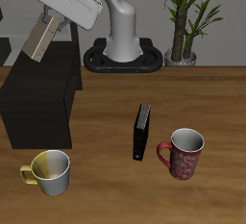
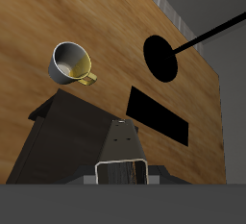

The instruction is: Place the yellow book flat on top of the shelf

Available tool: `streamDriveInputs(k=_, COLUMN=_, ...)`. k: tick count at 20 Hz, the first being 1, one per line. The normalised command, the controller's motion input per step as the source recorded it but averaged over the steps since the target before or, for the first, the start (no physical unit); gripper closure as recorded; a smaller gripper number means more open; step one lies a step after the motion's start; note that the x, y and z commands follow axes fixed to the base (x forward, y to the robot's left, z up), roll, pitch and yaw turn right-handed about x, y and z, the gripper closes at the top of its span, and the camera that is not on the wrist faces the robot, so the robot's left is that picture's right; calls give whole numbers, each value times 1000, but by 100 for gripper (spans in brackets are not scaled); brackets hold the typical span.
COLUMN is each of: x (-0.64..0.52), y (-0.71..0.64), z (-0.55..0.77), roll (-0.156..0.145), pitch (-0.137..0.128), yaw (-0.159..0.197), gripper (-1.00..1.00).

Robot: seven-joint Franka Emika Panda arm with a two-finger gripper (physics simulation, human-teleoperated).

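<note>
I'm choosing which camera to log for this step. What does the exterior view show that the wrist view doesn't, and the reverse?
Only the exterior view shows the black book standing on the table, the red mug, the potted plant, the robot's base, and the gripper from outside.

Only the wrist view shows the book's end close up, between the jaws, and a round black base with a pole and a black rectangular object on the wood.

Both show the yellow book held above the shelf, not yet laid flat, and the yellow-lined mug.

The shelf (image 1: 38, 98) is cut off at the picture's edge.
</note>
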Motion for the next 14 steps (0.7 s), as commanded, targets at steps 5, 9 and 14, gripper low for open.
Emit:
streamDriveInputs(k=5, x=174, y=-201, z=-272, roll=-82, pitch=2, yaw=66, gripper=100)
streamDriveInputs(k=9, x=94, y=-170, z=-182, roll=-51, pitch=-2, yaw=34, gripper=100)
streamDriveInputs(k=14, x=158, y=-159, z=-498, roll=-59, pitch=43, yaw=38, gripper=100)
